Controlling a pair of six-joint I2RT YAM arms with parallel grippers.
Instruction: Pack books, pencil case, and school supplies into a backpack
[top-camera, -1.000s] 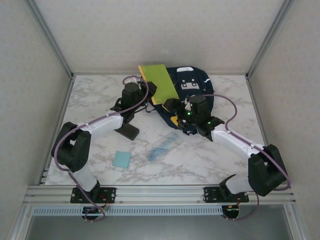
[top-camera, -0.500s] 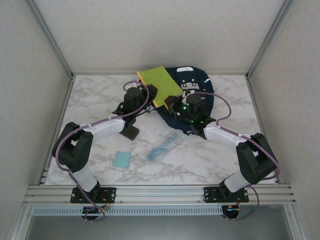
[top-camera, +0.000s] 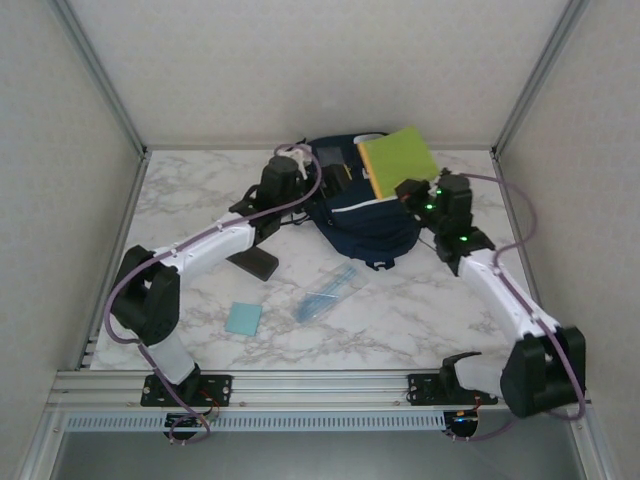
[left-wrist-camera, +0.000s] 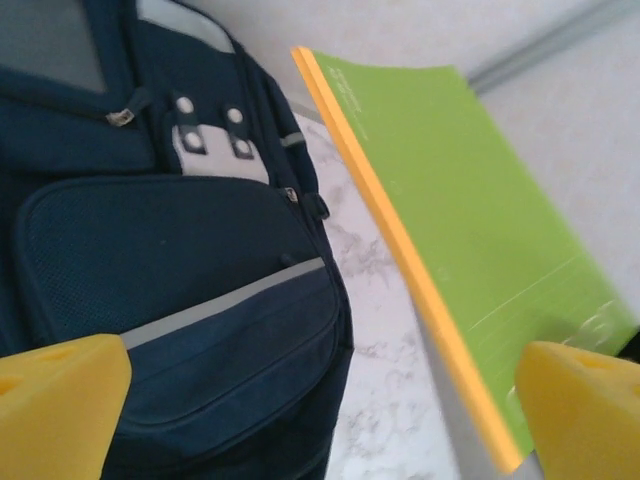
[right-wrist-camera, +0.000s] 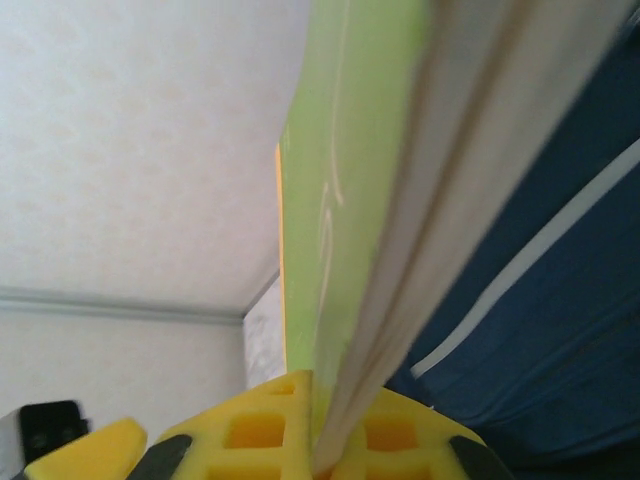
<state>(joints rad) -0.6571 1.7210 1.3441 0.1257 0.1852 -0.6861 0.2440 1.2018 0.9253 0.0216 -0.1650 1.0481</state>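
Note:
The navy backpack (top-camera: 365, 220) lies at the back middle of the table. My right gripper (top-camera: 407, 187) is shut on the lower edge of the lime-green notebook (top-camera: 398, 158), which is tilted up over the backpack's right side. An orange edge runs along the notebook (left-wrist-camera: 480, 200); I cannot tell whether that is the second book. In the right wrist view the notebook (right-wrist-camera: 350, 200) is pinched edge-on in my right gripper (right-wrist-camera: 325, 440). My left gripper (top-camera: 335, 172) is open above the backpack (left-wrist-camera: 170, 250), with nothing between its fingers (left-wrist-camera: 60, 400). The dark pencil case (top-camera: 258, 262) lies left of the backpack.
A clear packet of bluish sticks (top-camera: 328, 292) and a light-blue square pad (top-camera: 243, 318) lie on the marble table (top-camera: 180, 200) in front of the backpack. Metal frame posts (top-camera: 100, 70) and plain walls close in the back and both sides.
The left gripper opened and let go of the green notebook. The right gripper shut on it and carried it from the backpack's left side to its right.

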